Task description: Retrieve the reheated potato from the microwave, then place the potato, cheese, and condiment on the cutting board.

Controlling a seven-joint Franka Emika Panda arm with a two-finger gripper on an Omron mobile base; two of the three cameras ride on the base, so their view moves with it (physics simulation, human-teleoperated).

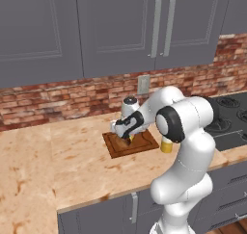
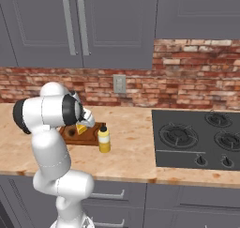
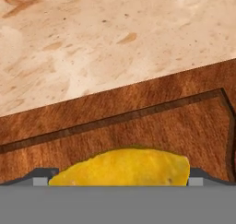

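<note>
The dark reddish-brown cutting board point(image 1: 144, 143) point(image 2: 88, 139) point(image 3: 152, 126) lies on the counter under my hand. My gripper point(image 1: 128, 137) point(image 2: 83, 126) point(image 3: 119, 178) hangs just over it and is open, its fingertips point(image 3: 42, 176) on either side of the yellow cheese point(image 3: 122, 168) point(image 2: 82, 128), which rests on the board. A small dark brown lump, the potato point(image 2: 71, 133), sits on the board's left part. Off the board, beside its right edge, the yellow condiment point(image 1: 167, 146) point(image 2: 104, 140) bottle stands upright. The microwave is out of view.
A black gas stovetop point(image 1: 226, 120) point(image 2: 199, 138) is set into the counter to the right. Behind runs a brick wall with an outlet point(image 1: 143, 84) point(image 2: 119, 83), under grey upper cabinets point(image 1: 120, 26). The speckled counter point(image 1: 58, 156) stretches to the left.
</note>
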